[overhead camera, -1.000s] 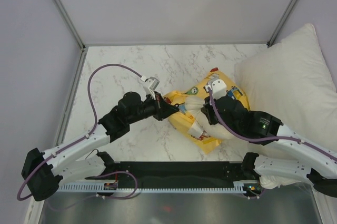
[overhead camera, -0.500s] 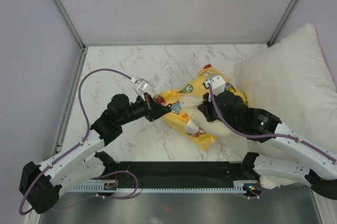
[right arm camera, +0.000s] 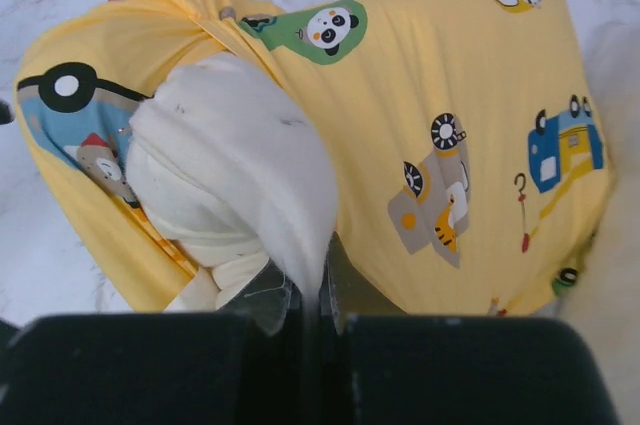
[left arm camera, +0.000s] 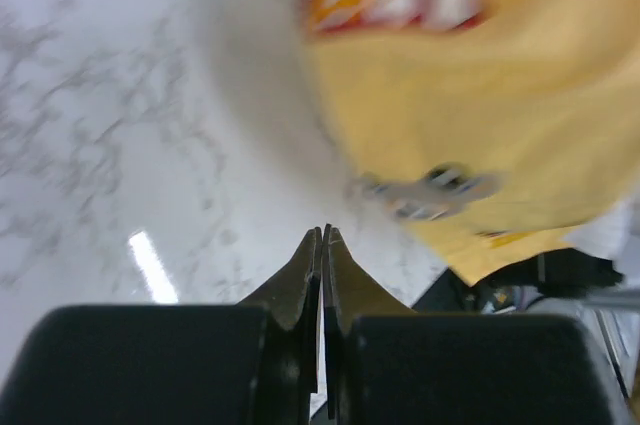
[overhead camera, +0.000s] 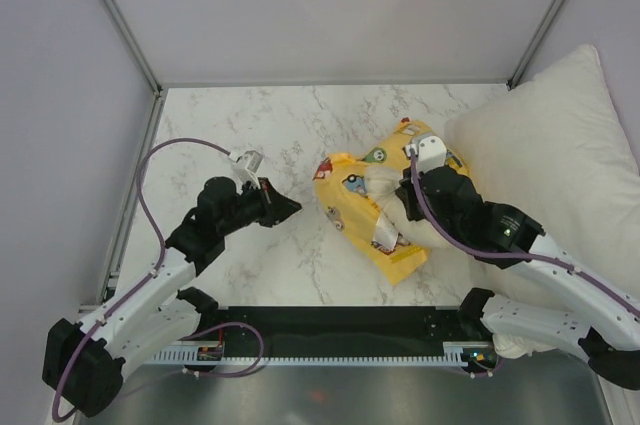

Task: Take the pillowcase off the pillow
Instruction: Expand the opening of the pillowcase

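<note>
The yellow pillowcase with cartoon vehicles lies bunched at mid-table, its mouth open to the left. The cream pillow bulges out of that mouth. My right gripper is over the bundle, shut on a fold of the pillow, with the pillowcase draped behind it. My left gripper is shut and empty, well above bare marble, a short gap left of the pillowcase edge. In the left wrist view the left gripper's tips meet with nothing between them, and the pillowcase is blurred ahead to the right.
A large white pillow lies at the right edge of the marble table, touching the yellow bundle. Metal frame posts and grey walls bound the back and sides. A black rail runs along the near edge.
My left gripper, which was at the pillowcase's left edge, has pulled back to the left without it. The pillowcase has slackened toward the right arm, which shifted slightly right.
</note>
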`<act>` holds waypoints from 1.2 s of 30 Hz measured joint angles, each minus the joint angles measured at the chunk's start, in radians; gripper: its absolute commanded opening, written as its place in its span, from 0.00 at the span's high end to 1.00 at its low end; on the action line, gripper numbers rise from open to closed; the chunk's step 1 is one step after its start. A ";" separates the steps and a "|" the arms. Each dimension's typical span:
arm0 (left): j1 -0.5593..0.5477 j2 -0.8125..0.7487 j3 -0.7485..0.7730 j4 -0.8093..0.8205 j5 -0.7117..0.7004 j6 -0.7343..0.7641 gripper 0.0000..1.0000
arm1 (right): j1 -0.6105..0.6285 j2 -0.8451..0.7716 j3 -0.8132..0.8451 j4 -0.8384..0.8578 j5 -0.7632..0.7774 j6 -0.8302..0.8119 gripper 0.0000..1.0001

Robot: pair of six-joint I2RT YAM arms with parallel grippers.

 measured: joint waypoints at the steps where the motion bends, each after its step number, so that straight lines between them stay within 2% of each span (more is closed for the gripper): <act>1: 0.025 0.002 -0.015 -0.040 -0.030 0.001 0.98 | -0.016 -0.011 0.002 -0.010 0.026 -0.005 1.00; 6: 0.051 0.024 -0.053 -0.180 -0.090 0.003 0.98 | -0.045 -0.060 0.034 -0.020 0.103 -0.021 1.00; 12: 0.032 0.022 0.000 -0.195 -0.089 0.018 0.98 | -0.047 -0.030 0.037 -0.008 0.084 -0.028 1.00; 13: 0.020 0.018 0.018 -0.187 -0.088 0.018 0.93 | -0.047 -0.022 0.037 -0.003 0.078 -0.029 1.00; 14: 0.006 0.012 0.032 -0.167 -0.087 0.017 0.83 | -0.047 -0.014 0.036 0.003 0.072 -0.029 1.00; 15: -0.011 0.004 0.043 -0.142 -0.084 0.013 0.61 | -0.047 -0.004 0.035 0.010 0.066 -0.029 1.00; 16: -0.025 -0.004 0.050 -0.118 -0.082 0.005 0.51 | -0.047 0.005 0.034 0.016 0.062 -0.029 1.00; 17: -0.052 -0.013 0.054 -0.081 -0.083 -0.010 0.44 | -0.047 0.016 0.031 0.026 0.057 -0.029 1.00; 18: -0.076 -0.019 0.058 -0.051 -0.084 -0.025 0.32 | -0.047 0.028 0.027 0.037 0.052 -0.029 1.00; 19: -0.097 -0.020 0.062 -0.031 -0.084 -0.035 0.27 | -0.047 0.039 0.023 0.048 0.046 -0.029 1.00; 27: -0.224 0.095 0.134 0.093 -0.088 -0.091 0.06 | -0.047 0.079 0.009 0.087 0.008 -0.029 1.00; 33: -0.245 0.212 0.136 0.154 -0.104 -0.105 0.00 | -0.047 0.075 -0.012 0.109 -0.019 -0.027 1.00; 36: -0.246 0.269 0.140 0.187 -0.130 -0.108 0.00 | -0.047 0.061 -0.037 0.122 -0.039 -0.025 1.00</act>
